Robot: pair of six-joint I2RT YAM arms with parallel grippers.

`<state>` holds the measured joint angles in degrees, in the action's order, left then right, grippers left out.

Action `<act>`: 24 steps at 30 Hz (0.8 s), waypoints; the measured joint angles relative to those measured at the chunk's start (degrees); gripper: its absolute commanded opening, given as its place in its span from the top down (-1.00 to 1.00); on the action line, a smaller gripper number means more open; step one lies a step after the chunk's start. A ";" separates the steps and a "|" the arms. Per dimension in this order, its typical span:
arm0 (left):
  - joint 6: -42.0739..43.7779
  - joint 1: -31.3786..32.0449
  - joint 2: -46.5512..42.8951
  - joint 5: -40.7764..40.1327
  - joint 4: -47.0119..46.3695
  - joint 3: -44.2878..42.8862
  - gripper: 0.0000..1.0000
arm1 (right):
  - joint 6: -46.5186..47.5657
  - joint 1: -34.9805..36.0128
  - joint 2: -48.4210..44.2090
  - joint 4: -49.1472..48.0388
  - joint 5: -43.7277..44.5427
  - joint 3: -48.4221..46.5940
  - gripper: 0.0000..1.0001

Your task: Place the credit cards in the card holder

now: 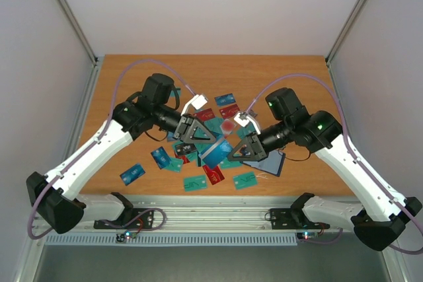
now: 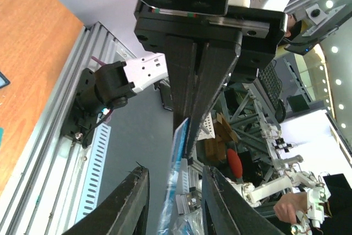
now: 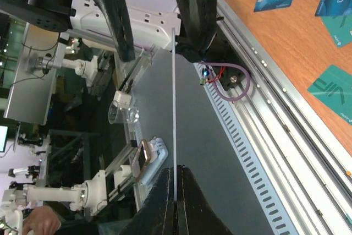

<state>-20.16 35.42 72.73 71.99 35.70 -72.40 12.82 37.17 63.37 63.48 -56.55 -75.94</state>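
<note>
Edge-on blue card (image 2: 177, 158) pinched in the closed right gripper (image 3: 176, 188), left gripper (image 2: 175, 175) with jaws parted either side of it, card holder (image 1: 272, 163) lying near right on the table (image 1: 297, 84), other credit cards (image 1: 132, 174) scattered centre and left.

Robotics lab. We're working inside a white-walled cell (image 1: 211, 4) with a wooden table (image 1: 211, 70) sitting on aluminium extrusion rail (image 3: 286, 119). Behind it the wrist views are picking up more benches, other white robot arms (image 3: 55, 193) on stands, and someone's hand (image 2: 286, 208) beside one.
</note>
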 measured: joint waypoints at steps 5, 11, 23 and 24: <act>-0.55 1.22 0.02 0.76 -0.11 0.17 0.95 | 0.11 -0.02 0.55 0.00 -0.07 -0.79 0.98; -1.66 1.57 0.02 1.18 -2.58 1.40 0.99 | -0.04 -0.22 0.55 0.11 0.07 -0.85 0.83; -24.20 1.53 0.50 -6.64 -32.50 9.25 1.00 | -16.04 -0.48 -9.79 -12.41 15.30 9.49 0.05; -26.45 1.51 0.81 -7.39 -35.52 9.81 0.99 | -18.86 -0.48 -11.82 -14.80 17.09 11.85 0.06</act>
<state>-46.61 36.93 73.54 64.60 0.19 -62.59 -6.04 36.69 51.55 48.69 -39.46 -64.10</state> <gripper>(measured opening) 0.010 0.488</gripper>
